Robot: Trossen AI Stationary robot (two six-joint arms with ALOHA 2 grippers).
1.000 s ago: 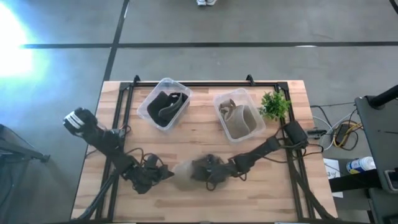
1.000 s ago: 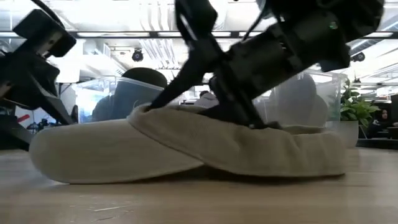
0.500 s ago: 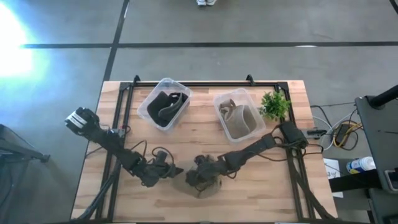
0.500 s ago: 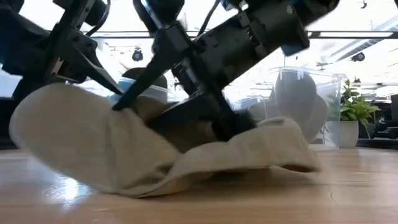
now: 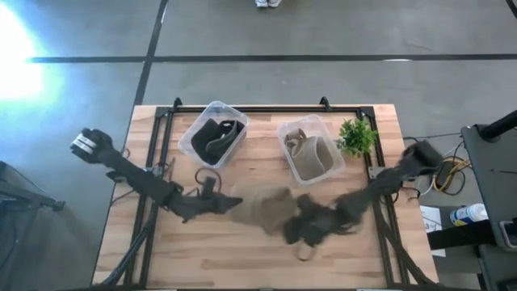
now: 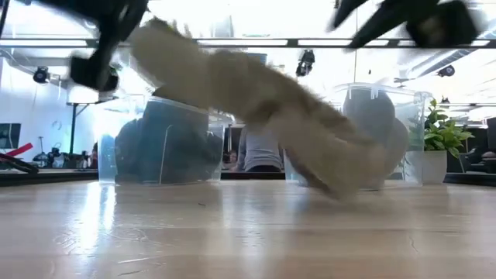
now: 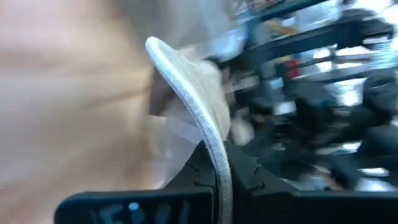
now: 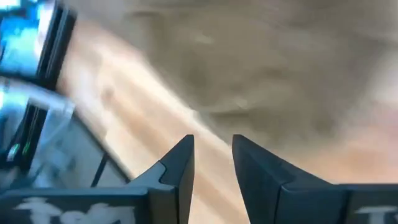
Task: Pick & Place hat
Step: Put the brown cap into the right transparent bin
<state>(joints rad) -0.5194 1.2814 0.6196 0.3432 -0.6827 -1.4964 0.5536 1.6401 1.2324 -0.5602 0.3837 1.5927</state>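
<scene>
- My left gripper pinches the beige hat by its brim; the hat, on the table a second ago, is now airborne mid-table.
- My right gripper, fingers slightly spread, holds nothing, so the lift is single-handed now.

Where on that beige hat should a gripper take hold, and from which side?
Probably the brim edge. The hat hangs lifted off the table, and the left gripper already pinches its thin stitched rim from the left. The soft crown would likely crumple, so the right gripper should come in from the right, level with the far brim.
</scene>
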